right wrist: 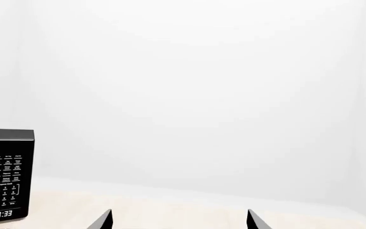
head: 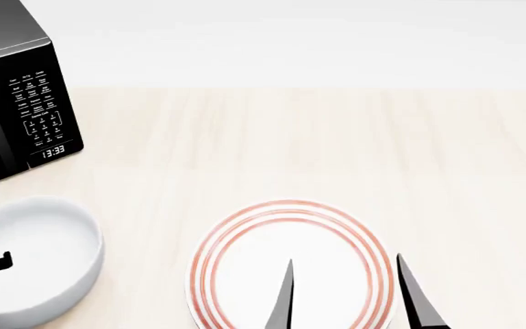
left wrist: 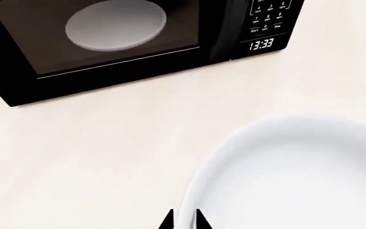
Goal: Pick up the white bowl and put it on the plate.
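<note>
At the far left of the head view stands a boxy black microwave (head: pixel 16 96), glossy, with a white-lettered keypad and a clock reading 13:33; through its dark door the left wrist view shows a flat, pale grey turntable disc (left wrist: pixel 116 25). Just in front of it, on the smooth pale wood-grain table (head: pixel 336 144), sits the white bowl (head: pixel 39 257), deep, round, thick-walled and shiny. The left gripper (left wrist: pixel 183 221) straddles the bowl's rim, one thin black fingertip on each side of the wall, pinching it (only the tips show, so the arm's pose cannot be told). To the right, apart from the bowl, lies the plate (head: pixel 290 267), shallow and round, white with two thin red-orange rings. The right gripper (head: pixel 345 295) hangs above the plate's right half, its two slender black fingers spread wide and pointing forward. Behind everything rises a plain white wall (right wrist: pixel 196 86).
</note>
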Controlling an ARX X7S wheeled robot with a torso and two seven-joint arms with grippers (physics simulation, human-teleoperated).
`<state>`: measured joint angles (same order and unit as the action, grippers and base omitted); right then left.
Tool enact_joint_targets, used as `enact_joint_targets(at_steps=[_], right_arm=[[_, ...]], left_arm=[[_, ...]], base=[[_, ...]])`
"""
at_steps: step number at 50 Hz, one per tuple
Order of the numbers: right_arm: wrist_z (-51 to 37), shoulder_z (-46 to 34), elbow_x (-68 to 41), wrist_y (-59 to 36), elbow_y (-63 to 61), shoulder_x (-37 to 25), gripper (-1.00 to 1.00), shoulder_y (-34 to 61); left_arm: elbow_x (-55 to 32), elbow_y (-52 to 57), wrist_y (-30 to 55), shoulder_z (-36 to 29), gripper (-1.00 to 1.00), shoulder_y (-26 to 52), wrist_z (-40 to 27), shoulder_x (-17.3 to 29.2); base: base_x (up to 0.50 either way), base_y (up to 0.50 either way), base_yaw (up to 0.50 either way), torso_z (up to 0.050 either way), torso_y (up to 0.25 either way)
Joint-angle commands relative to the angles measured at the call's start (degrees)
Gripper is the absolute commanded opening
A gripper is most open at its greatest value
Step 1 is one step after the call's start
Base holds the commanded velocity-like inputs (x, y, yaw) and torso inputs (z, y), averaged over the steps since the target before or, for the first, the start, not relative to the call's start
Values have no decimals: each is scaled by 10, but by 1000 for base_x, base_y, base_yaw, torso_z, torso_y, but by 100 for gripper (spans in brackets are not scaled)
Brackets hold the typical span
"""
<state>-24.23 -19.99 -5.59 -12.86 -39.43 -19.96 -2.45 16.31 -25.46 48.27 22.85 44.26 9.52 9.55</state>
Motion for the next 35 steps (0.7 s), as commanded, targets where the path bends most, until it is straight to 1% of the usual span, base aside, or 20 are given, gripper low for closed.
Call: enact_joint_targets(at_steps=[1, 3, 6, 12, 17, 22, 26, 29, 35], right_arm=[[9, 13, 13, 1, -2, 9, 100, 0], [8, 13, 12, 2, -2, 9, 100, 0], [8, 10, 14, 3, 1, 9, 100, 1], [8, 10, 12, 3, 0, 8, 100, 1], [7, 10, 10, 5, 2, 7, 100, 2], [7, 9, 9, 5, 4, 6, 100, 4], [6, 11, 8, 5, 2, 5, 100, 4], [6, 10, 8, 7, 4, 5, 100, 4], [5, 9, 6, 5, 4, 4, 100, 4]], left_arm=[[1, 8, 12, 16, -100, 14, 3, -24], [-2, 14, 17, 18, -100, 17, 3, -25], [-8, 78, 64, 15, -100, 20, 28, -36], [-10, 142, 114, 1, -100, 28, 46, -48], [-15, 175, 143, -2, -100, 33, 52, -58], [-23, 249, 213, -11, -100, 55, 66, -74], [-32, 284, 249, -25, -100, 64, 67, -86], [-54, 289, 259, -39, -100, 67, 50, -93], [-176, 262, 247, -77, -100, 71, -43, -94]], base=[[0, 0, 0, 0, 0], [0, 0, 0, 0, 0], [0, 0, 0, 0, 0], [0, 0, 0, 0, 0], [0, 0, 0, 0, 0], [0, 0, 0, 0, 0], [0, 0, 0, 0, 2], [0, 0, 0, 0, 0], [0, 0, 0, 0, 0]])
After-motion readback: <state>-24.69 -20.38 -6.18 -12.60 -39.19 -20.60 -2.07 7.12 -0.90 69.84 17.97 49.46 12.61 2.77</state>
